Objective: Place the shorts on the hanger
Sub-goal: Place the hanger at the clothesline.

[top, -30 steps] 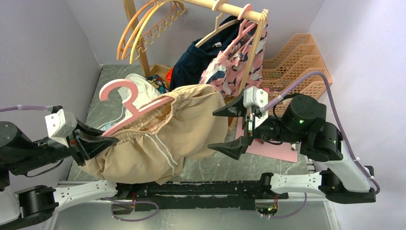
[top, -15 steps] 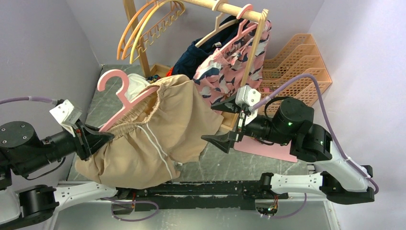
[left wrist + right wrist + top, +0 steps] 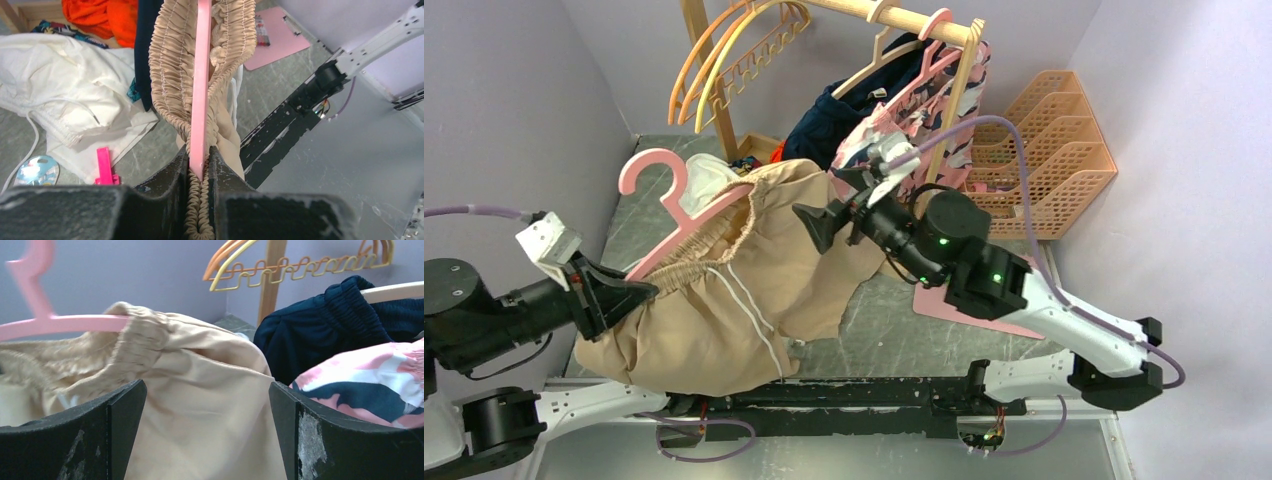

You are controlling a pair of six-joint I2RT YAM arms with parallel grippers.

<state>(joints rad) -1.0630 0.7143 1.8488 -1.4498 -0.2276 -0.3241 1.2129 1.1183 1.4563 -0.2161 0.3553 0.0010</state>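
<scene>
The tan shorts (image 3: 754, 280) hang in the air, their gathered waistband (image 3: 172, 65) stretched along the pink hanger (image 3: 659, 175). My left gripper (image 3: 639, 290) is shut on the hanger's lower left end and the waistband together; in the left wrist view the pink bar (image 3: 201, 75) and the elastic sit pinched between the jaws (image 3: 199, 165). My right gripper (image 3: 829, 203) stands open at the shorts' upper right end. In the right wrist view tan fabric (image 3: 200, 390) fills the gap between the wide jaws (image 3: 207, 405), which are not closed on it, and the hanger (image 3: 60, 322) emerges from the waistband at the left.
A wooden rack (image 3: 874, 12) at the back carries orange and yellow hangers (image 3: 734, 50), a navy garment (image 3: 824, 125) and a pink, navy and white patterned garment (image 3: 944, 110). Orange trays (image 3: 1054, 140) stand at the right. White cloth (image 3: 65, 100) and a pink clip (image 3: 105, 165) lie on the table.
My right arm has swung left and towards the back, up to the shorts' upper right end, jaws still open. The hanger and shorts have shifted slightly left in my left gripper.
</scene>
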